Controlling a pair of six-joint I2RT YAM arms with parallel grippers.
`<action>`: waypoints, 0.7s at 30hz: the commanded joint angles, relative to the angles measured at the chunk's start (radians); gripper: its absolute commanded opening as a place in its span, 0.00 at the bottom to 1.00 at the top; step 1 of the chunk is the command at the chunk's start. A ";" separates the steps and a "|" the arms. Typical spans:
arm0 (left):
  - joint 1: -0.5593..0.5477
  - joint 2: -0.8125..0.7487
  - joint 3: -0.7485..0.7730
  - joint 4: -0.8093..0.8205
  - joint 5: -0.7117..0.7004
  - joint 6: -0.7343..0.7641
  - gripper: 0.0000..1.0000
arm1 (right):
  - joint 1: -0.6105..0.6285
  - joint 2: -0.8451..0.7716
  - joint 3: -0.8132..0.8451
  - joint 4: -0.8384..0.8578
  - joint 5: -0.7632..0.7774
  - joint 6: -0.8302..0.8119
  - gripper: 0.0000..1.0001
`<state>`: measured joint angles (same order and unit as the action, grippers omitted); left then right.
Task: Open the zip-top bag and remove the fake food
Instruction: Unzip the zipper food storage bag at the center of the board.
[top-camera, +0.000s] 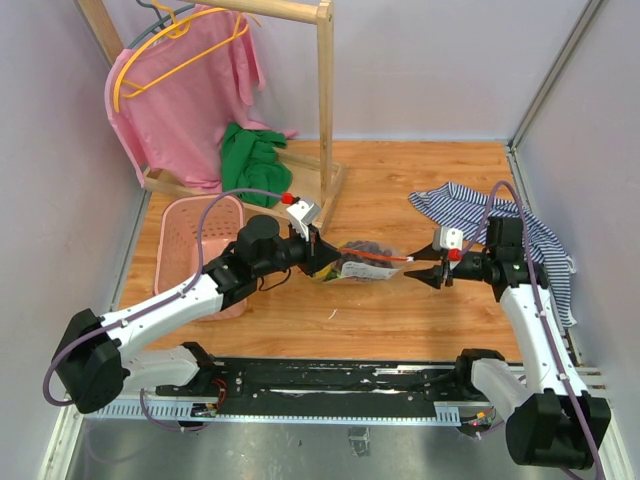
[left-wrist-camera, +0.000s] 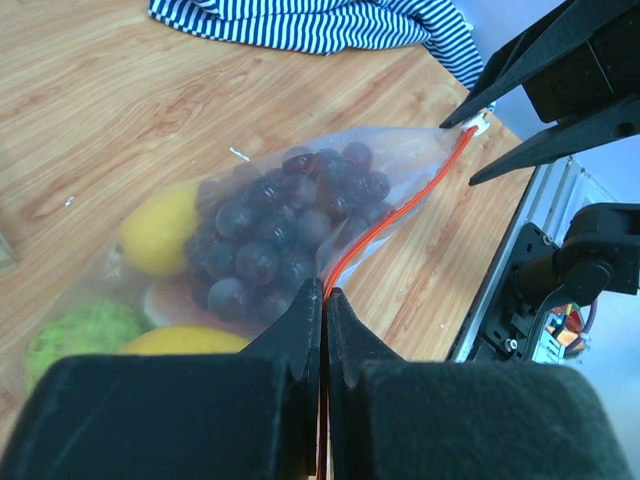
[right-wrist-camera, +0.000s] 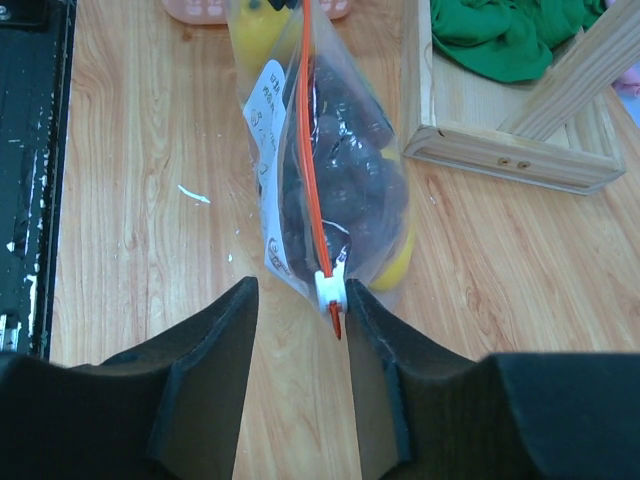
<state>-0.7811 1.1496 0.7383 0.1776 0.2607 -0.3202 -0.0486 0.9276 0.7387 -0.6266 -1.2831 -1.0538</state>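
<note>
bag: zip-top bag (top-camera: 362, 263) is at mid-desk, stretched lengthwise between the two hands, zip edge up
bag look: clear crinkly film, slightly fogged, bulging with its contents
zip strip (right-wrist-camera: 312, 150): red-orange, one thin line along the top edge from the left hand to the slider
slider (right-wrist-camera: 330, 288): small white tab at the end of the strip nearest the right hand
label (right-wrist-camera: 268, 95): white with print, on the bag's side; text too small to read
fake food (left-wrist-camera: 250, 250): all inside the bag
contents: dark purple grape bunch (left-wrist-camera: 290, 215) fills the middle; yellow fruit (left-wrist-camera: 160, 230) beside it; green leafy ball (left-wrist-camera: 85, 330) and a second yellow-orange piece (left-wrist-camera: 190, 342) at the left-hand end
left hand (left-wrist-camera: 324, 295): fingers pressed together, clamped on the zip strip end
right hand (right-wrist-camera: 301, 285): fingers apart, one on each side of the slider; the slider sits against one finger, with a gap to the other
desk (top-camera: 400, 320): wood top under the bag; cannot tell whether the bag's belly touches it
nearby: striped cloth (top-camera: 470, 205) behind the right hand, pink basket (top-camera: 195, 240) by the left arm, green cloth (top-camera: 250, 155) on the wooden rack base (right-wrist-camera: 500, 150)
</note>
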 joint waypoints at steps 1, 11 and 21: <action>0.009 -0.025 -0.007 0.060 0.023 -0.009 0.00 | 0.029 -0.010 -0.023 0.084 -0.013 0.058 0.39; 0.009 -0.028 0.002 0.053 0.022 -0.008 0.00 | 0.042 -0.043 -0.016 0.105 0.041 0.090 0.06; 0.009 -0.015 0.093 -0.022 0.060 0.044 0.14 | 0.041 -0.094 0.112 0.087 0.157 0.269 0.01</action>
<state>-0.7811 1.1496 0.7513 0.1692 0.2943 -0.3153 -0.0166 0.8513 0.7609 -0.5392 -1.1854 -0.8928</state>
